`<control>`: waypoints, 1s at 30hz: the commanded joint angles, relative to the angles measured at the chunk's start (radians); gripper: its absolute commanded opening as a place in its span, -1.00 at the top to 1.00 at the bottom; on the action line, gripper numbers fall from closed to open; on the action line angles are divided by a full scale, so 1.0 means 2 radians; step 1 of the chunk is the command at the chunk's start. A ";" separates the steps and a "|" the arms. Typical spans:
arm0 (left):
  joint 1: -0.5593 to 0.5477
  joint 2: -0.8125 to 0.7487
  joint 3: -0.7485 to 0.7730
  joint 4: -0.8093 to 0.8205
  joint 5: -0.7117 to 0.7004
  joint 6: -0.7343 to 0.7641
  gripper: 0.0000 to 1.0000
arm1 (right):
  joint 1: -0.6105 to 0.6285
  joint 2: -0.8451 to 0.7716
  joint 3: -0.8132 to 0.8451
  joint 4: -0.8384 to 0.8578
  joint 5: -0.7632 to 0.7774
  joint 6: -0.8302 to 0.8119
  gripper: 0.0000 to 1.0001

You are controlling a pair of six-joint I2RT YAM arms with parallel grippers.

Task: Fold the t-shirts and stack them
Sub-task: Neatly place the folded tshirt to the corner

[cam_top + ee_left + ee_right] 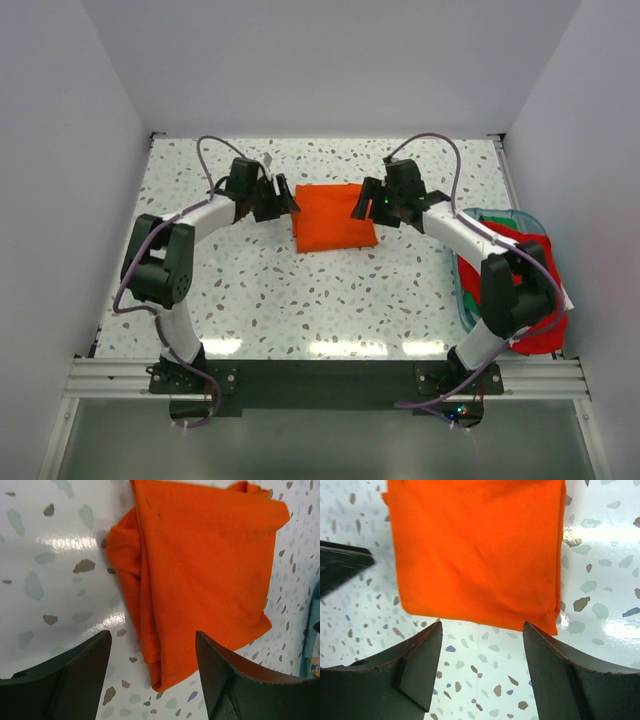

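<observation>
In the middle of the speckled table (300, 300), the orange t-shirt (335, 218) lies folded into a flat, tidy rectangle. The left gripper (285, 200) sits right at the shirt's left edge with its jaws spread wide and nothing between them. Its wrist view shows the bunched fold edge of the cloth resting on the table ahead of the two dark fingers (75, 675), not pinched at all. Across the way, the right gripper (362, 207) is at the shirt's right edge, and it's spread wide as well, holding nothing. From that wrist, a straight, clean hem lies just beyond the fingertips (420, 650), with the cloth flat on the table. The two grippers face each other over the shirt. Far right, the red t-shirt (540, 335) is draped in and over the clear teal-rimmed bin (500, 214). It is partly hidden behind the right arm and well apart from the orange one.
</observation>
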 commanded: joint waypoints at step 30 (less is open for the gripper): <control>0.007 0.148 0.202 -0.195 -0.363 0.164 1.00 | -0.002 -0.203 -0.083 -0.032 -0.015 -0.021 -0.32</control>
